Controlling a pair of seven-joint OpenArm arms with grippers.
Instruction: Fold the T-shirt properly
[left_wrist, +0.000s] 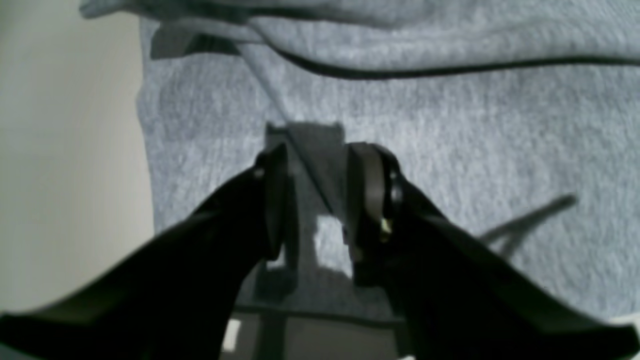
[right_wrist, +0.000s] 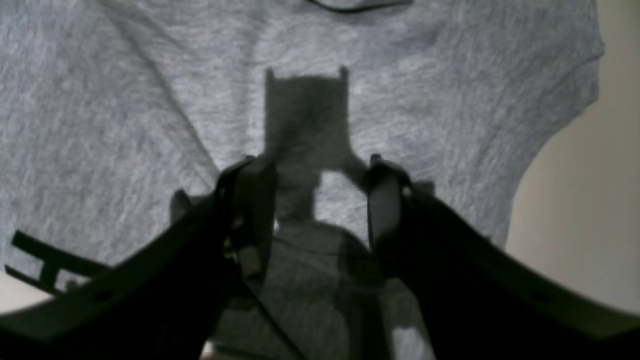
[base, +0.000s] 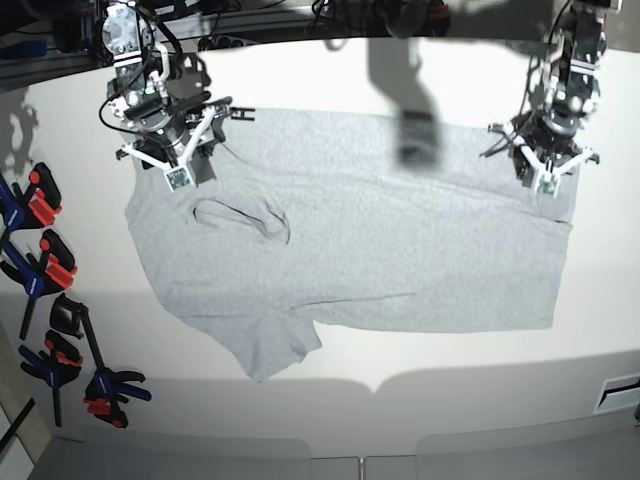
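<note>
1. T-shirt (base: 380, 250) lies spread flat, plain side up, on the white table (base: 450, 400).
2. Right gripper (right_wrist: 320, 200) hangs over the shirt's collar-end corner, jaws spread, nothing between them.
3. Left gripper (left_wrist: 317, 200) hangs over the hem-end corner, jaws apart, pinching nothing.
4. Clamps (base: 45, 300) lie beyond the collar end.

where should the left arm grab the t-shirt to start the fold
Probably the far corner of the hem, coming straight down from above. The T-shirt lies flat on the table with that edge right under the left gripper, whose jaws stand apart over the cloth, so a top pinch at the edge should lift one layer cleanly.
</note>
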